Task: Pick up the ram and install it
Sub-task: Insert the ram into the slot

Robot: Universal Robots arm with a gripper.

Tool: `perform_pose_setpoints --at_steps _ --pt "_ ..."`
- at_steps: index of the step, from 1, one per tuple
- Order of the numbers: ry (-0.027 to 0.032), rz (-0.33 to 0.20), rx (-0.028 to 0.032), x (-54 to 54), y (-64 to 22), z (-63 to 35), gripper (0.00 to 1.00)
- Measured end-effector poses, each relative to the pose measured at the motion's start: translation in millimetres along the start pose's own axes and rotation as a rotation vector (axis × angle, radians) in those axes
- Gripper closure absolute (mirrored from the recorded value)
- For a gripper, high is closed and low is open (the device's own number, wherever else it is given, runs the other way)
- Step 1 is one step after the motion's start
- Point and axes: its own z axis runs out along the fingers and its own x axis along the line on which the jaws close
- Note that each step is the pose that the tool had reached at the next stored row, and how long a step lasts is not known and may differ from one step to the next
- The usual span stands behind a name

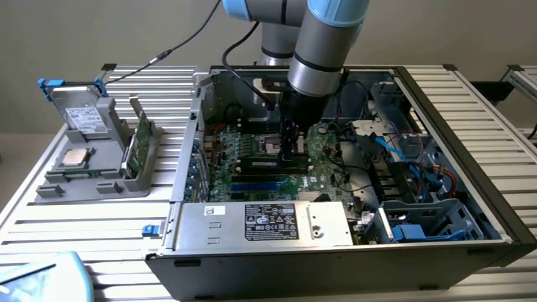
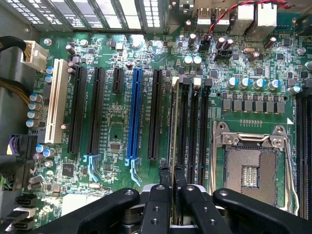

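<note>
**benchrat:** So where's the ram [image 2: 173, 126] in this one? I'm having trouble spotting it.

**slotmonkey:** It's in the gripper [image 2: 172, 171]. In the wrist view it's edge-on, a thin strip running away from the fingers [image 2: 165, 179]. They're pinched shut on its near end, one on each side.

**benchrat:** And where is it on the board?

**slotmonkey:** It's lined up along the memory slot beside the empty black memory slots [image 2: 195, 122], next to the bare CPU socket [image 2: 253, 170]. The blue expansion slot [image 2: 135, 112] is on its other side (with a black one in between). I can't tell whether it's seated or just over the slot.

**benchrat:** What about the exterior view?

**slotmonkey:** The arm comes straight down into the open case [image 1: 336, 267], with the gripper [image 1: 291, 150] low over the motherboard [image 1: 243, 154]. A grey tray [image 1: 92, 184] is out on the exterior view's left, with another green board [image 1: 141, 141] standing on edge in it.
</note>
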Motion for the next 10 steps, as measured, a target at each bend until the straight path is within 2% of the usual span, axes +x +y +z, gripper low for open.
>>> perform_pose_setpoints --at_steps 10 --pt "-0.0001 0.000 0.0002 0.0 0.0 -1.4 0.86"
